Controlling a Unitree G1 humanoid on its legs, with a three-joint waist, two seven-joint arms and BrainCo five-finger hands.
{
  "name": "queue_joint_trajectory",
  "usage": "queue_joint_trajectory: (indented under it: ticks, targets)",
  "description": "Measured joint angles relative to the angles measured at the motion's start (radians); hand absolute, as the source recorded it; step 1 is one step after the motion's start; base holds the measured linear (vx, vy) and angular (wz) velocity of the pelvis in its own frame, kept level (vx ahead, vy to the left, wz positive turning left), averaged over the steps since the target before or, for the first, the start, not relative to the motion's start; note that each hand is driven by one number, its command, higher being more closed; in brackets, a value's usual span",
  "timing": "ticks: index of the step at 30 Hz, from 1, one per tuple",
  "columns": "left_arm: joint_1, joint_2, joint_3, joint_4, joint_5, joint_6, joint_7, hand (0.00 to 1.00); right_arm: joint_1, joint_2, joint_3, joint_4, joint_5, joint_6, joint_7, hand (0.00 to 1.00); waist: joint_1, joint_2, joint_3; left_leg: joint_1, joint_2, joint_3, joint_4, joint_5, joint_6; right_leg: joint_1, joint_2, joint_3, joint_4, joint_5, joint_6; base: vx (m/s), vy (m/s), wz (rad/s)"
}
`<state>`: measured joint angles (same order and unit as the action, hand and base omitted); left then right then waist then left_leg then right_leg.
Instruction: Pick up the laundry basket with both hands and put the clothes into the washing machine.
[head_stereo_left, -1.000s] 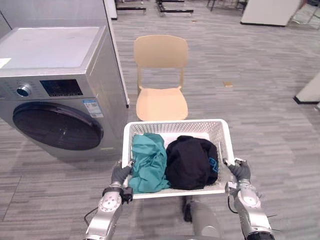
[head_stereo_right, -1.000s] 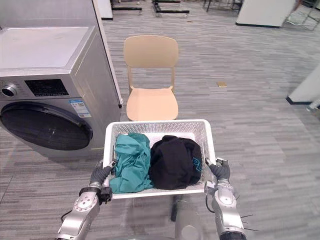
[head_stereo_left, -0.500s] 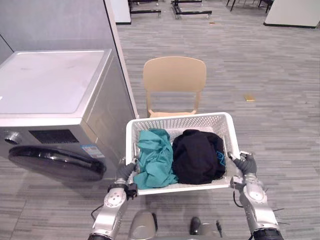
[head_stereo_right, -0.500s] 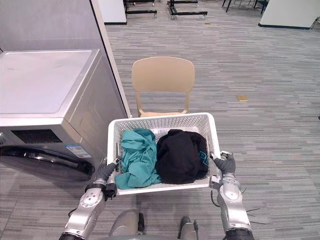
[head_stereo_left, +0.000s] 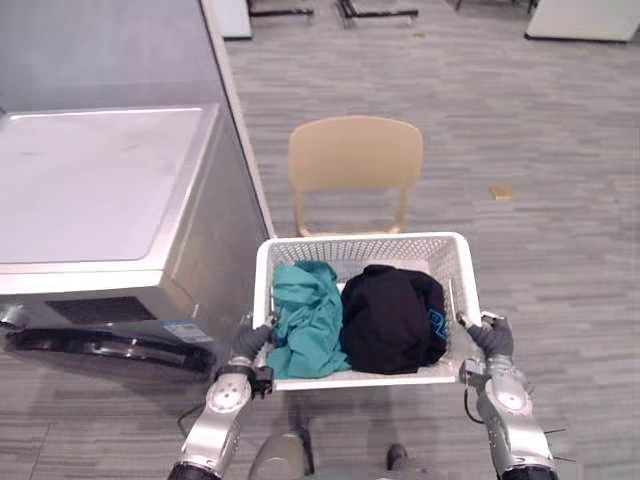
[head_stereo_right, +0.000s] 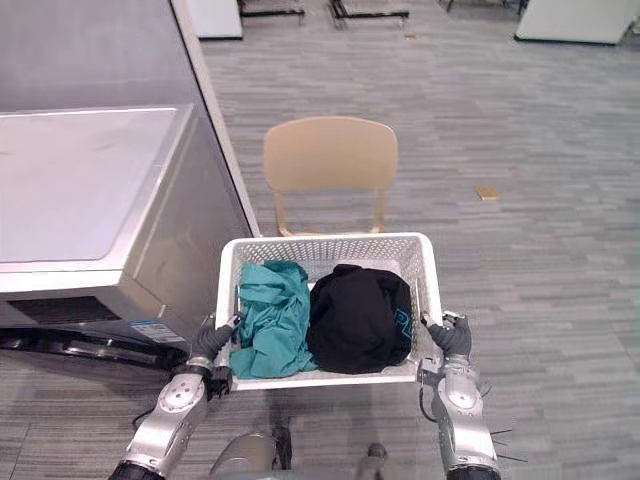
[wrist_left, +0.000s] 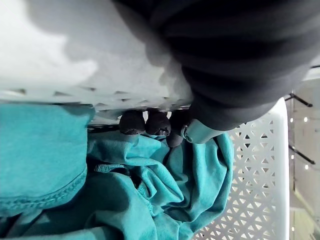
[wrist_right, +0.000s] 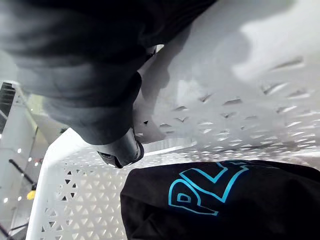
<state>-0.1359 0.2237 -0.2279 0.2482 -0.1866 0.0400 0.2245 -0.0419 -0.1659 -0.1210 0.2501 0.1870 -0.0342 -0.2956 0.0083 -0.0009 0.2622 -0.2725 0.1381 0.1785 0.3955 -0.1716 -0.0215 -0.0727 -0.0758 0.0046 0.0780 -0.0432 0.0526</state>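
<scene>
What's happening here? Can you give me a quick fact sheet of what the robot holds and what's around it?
Held: laundry basket, gripped at both sides
Left hand: curled over left rim
Right hand: curled over right rim
Inside: teal garment left, black garment right
Nearby: washing machine on left, beige chair beyond basket

laundry basket (head_stereo_left: 360, 246): white plastic, smooth rim, perforated walls, slight sheen
teal garment (head_stereo_left: 305, 322): soft cloth, crumpled, matt
black garment (head_stereo_left: 388, 318): matt cloth; smooth cyan print at its 3 o'clock
washing machine (head_stereo_left: 95, 185), 9 o'clock of basket: silver, metal-look, smooth satin
door (head_stereo_left: 100, 345): dark, glossy
chair (head_stereo_left: 355, 155), 12 o'clock of basket: beige plastic, smooth, matt
floor (head_stereo_left: 540, 180): grey wood-look planks, matt
left hand (wrist_left: 240, 60), right hand (wrist_right: 75, 65): dark ribbed covers, matt
</scene>
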Motion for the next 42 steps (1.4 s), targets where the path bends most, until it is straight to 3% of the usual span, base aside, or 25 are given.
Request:
queue_joint_trajectory:
  ticks: [4,8,12,13,14,17,24,29,39,42]
  targets:
    - [-0.271,0.058,0.005,0.099,-0.021,-0.001,0.038,1.0,-0.255,-0.049,-0.005,0.106,0.039,-0.001,-0.038,1.0,-0.02,-0.012,0.132,-0.143,0.022,0.005,0.046,0.03,0.009,-0.164,0.016,0.012,0.072,0.02,0.011,-0.17,-0.007,-0.18]
    - [-0.543,0.111,0.041,0.324,-0.037,-0.002,0.062,1.0,-0.555,-0.085,0.039,0.355,0.082,-0.001,-0.055,1.0,-0.02,-0.012,0.178,-0.237,0.035,0.023,0.088,0.033,0.013,-0.276,0.02,0.034,0.113,0.037,0.023,-0.1,0.039,-0.27]
    - [-0.681,0.14,0.052,0.444,-0.048,-0.011,0.065,1.0,-0.73,-0.1,0.062,0.495,0.125,-0.003,-0.058,1.0,-0.016,-0.013,0.18,-0.289,0.036,0.022,0.094,0.044,0.025,-0.337,0.021,0.034,0.138,0.038,0.023,-0.05,-0.003,-0.03]
    - [-0.71,0.138,0.072,0.475,-0.048,-0.016,0.065,1.0,-0.77,-0.097,0.063,0.524,0.139,-0.003,-0.059,0.0,-0.01,-0.013,0.181,-0.297,0.037,0.022,0.094,0.046,0.024,-0.351,0.022,0.034,0.147,0.038,0.023,-0.03,-0.023,-0.03]
    - [-0.717,0.135,0.081,0.478,-0.048,-0.017,0.066,0.0,-0.78,-0.095,0.063,0.525,0.147,-0.004,-0.062,0.0,-0.007,-0.013,0.182,-0.303,0.037,0.022,0.094,0.047,0.023,-0.355,0.022,0.034,0.147,0.038,0.023,-0.03,-0.032,-0.02]
    - [-0.728,0.112,0.133,0.478,-0.048,-0.037,0.102,0.0,-0.805,-0.083,0.061,0.519,0.177,-0.007,-0.074,0.0,0.008,-0.013,0.182,-0.331,0.051,0.015,0.1,0.048,0.022,-0.376,0.028,0.026,0.148,0.037,0.022,0.0,-0.045,0.03]
    - [-0.804,0.065,0.268,0.506,-0.056,-0.022,0.179,0.0,-0.834,-0.035,0.04,0.424,0.218,-0.002,-0.079,0.0,0.014,-0.014,0.219,-0.375,0.062,-0.022,0.111,0.054,0.015,-0.392,0.042,-0.01,0.148,0.039,0.02,0.0,-0.031,0.09]
    - [-0.805,0.053,0.281,0.432,-0.055,-0.028,0.209,0.0,-0.805,0.014,-0.011,0.283,0.222,-0.002,-0.129,0.0,0.031,-0.013,0.22,-0.376,0.067,-0.028,0.103,0.06,0.007,-0.393,0.046,-0.025,0.148,0.039,0.02,0.03,-0.039,0.04]
    - [-0.678,0.044,0.324,0.205,-0.036,-0.088,0.218,0.0,-0.558,0.08,-0.055,-0.061,0.131,-0.035,-0.163,0.0,0.035,-0.013,0.22,-0.3,0.062,-0.011,0.019,0.101,-0.012,-0.377,0.039,-0.024,0.176,0.023,-0.001,0.01,-0.047,0.0]
    - [-0.583,-0.017,0.405,0.141,-0.039,-0.121,0.216,0.0,-0.439,0.105,-0.108,-0.175,0.093,-0.063,-0.168,0.0,0.034,-0.013,0.22,-0.263,0.054,-0.01,-0.013,0.116,-0.019,-0.355,0.037,-0.03,0.18,0.016,-0.009,-0.01,-0.045,0.05]
